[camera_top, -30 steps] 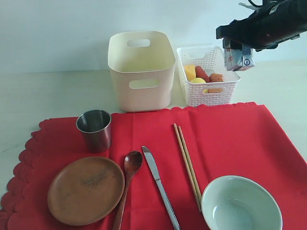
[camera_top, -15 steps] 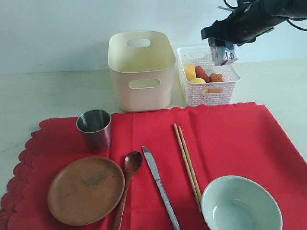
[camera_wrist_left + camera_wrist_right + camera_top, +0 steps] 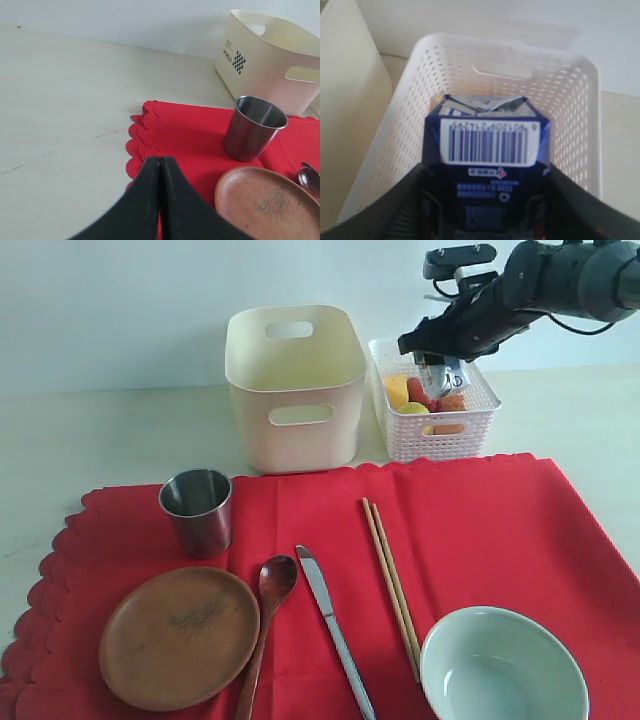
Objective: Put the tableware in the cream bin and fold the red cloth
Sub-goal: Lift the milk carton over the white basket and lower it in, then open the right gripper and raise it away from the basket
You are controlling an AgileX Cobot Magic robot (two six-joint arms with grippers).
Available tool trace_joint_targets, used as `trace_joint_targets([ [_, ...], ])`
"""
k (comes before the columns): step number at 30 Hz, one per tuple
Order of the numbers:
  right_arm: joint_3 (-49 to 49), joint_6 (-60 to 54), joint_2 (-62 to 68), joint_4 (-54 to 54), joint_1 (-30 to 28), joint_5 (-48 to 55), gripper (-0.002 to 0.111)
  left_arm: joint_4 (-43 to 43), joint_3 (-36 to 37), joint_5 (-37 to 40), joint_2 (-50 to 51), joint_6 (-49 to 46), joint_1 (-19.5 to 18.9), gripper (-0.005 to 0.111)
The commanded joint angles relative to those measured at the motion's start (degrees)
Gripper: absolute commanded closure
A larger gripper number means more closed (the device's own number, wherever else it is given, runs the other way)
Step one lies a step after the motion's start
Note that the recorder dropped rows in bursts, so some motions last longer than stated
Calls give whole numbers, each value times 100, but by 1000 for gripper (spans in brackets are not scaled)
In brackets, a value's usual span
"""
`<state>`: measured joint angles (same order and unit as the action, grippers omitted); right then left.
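Over the white lattice basket (image 3: 440, 440) at the back of the table (image 3: 80, 440), the right pincer (image 3: 440, 358) had come in from the right and dropped lower within the last second. It now hung just above the food already lying there. Its jaws were clamped on the two sides of the blue milk carton (image 3: 487, 150), which pointed down into the basket's open top; I could not tell whether it had touched anything inside yet.

To my eye that meant the sorting of the food was nearly over, with only the release of the carton left. None of it counted toward the tableware.

The cream bin (image 3: 300, 430) stood just beside the basket and looked empty from where I stood. On the red cloth (image 3: 500, 530), nothing had stirred. The steel cup (image 3: 197, 510) stood upright near the left edge, with the wooden plate (image 3: 178, 635) in front of it. The wooden spoon (image 3: 268, 610), table knife (image 3: 330, 625) and chopsticks (image 3: 392, 585) lay in a row. The pale bowl (image 3: 500, 670) sat at the near right corner. The cloth lay flat and unfolded under all of them.

The left pincer (image 3: 160, 200) was shut tight on nothing and hovered by the cloth's scalloped left edge, near the cup and plate. I judged the real job had not yet begun.
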<state>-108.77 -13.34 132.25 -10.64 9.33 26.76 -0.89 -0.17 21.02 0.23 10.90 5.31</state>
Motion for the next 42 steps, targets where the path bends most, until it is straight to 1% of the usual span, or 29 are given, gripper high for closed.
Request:
trace_joint_targets([
  [1,-123,-19,159,7,6,-172,105,-7,17,-48,-23,3,-6,107],
  [4,-265,1,293,7,6,24,87,-7,17,-48,-23,3,-6,107],
  [6,-344,1,310,7,6,76,71,-7,17,-48,-23,3,-6,107],
  [12,-549,356,219,7,6,241,31,-7,17,-48,-23,3,-6,107],
  [13,-589,356,182,7,6,342,26,-7,17,-48,-23,3,-6,107],
  [16,-697,344,85,49,6,634,17,-7,17,-48,-23,3,-6,107],
  [24,-714,356,-377,49,6,1460,16,-7,17,-48,-23,3,-6,107],
  [26,-703,356,-496,49,6,1753,19,-7,17,-48,-23,3,-6,107],
  [31,-703,399,-809,49,6,2659,35,-7,17,-48,-23,3,-6,107],
  [34,-617,422,-1000,49,6,3163,43,-7,17,-48,-23,3,-6,107],
  [37,-216,454,-1336,49,6,3297,48,-7,17,-48,-23,3,-6,107],
  [42,1146,454,-2139,36,6,2761,48,-7,17,-48,-23,3,-6,107],
])
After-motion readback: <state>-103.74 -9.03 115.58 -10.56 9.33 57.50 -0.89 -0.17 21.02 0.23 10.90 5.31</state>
